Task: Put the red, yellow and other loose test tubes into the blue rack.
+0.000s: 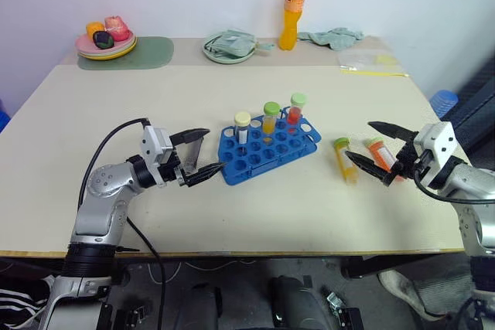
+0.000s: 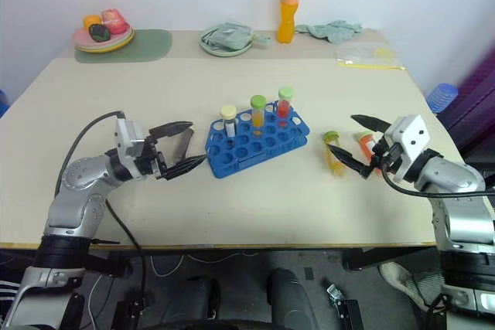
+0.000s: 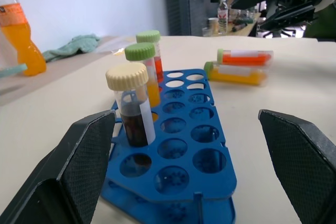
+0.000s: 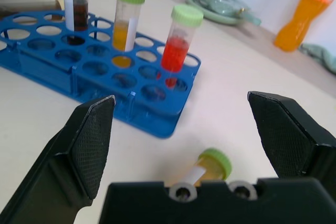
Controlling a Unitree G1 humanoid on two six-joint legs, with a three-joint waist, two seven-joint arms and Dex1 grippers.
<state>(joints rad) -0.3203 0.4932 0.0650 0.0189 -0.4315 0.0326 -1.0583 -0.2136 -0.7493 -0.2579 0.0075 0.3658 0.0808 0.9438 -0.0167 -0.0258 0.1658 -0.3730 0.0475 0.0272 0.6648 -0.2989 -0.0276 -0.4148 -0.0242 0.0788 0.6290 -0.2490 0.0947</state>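
Orange tube, hidden from the right wrist view, lies on the table below the right gripper's wide, empty jaws.

We see the orange tube partly hidden behind the right claw. The yellow tube is mostly covered by that claw's base. The drink bottle is cut off at the picture's edge.

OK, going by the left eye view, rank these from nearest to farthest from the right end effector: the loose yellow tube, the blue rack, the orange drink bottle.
1. Loose yellow tube: lying on the table just beside the open right end effector, toward the rack.
2. Blue rack: mid-table, further toward the robot's left.
3. Orange drink bottle: upright at the table's far edge.
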